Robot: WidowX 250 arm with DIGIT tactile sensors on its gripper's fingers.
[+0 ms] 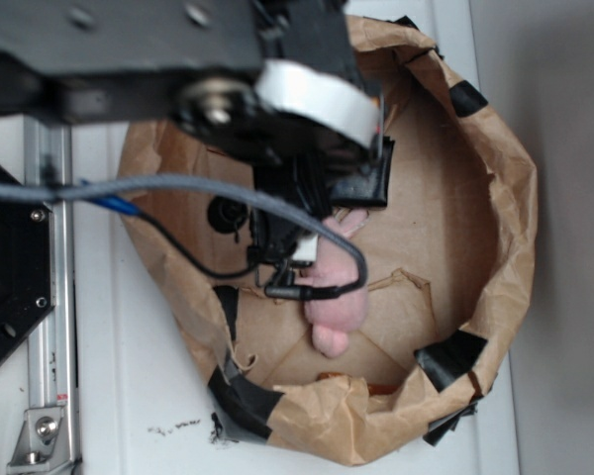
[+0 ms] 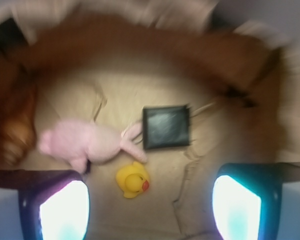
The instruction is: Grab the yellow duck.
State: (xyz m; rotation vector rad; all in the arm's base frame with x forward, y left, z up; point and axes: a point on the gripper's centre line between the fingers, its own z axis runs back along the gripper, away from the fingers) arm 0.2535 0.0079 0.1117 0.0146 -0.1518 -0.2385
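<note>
Down on the brown paper floor I see the yellow duck, just beside the pink bunny and maybe touching its ear. My gripper hangs above the duck with its two fingers spread wide apart, holding nothing. A black square lies past the duck, touching the bunny's ear. From outside, my arm hides the duck. The crumpled paper wall rings everything, with bare floor on the black square's side.
</note>
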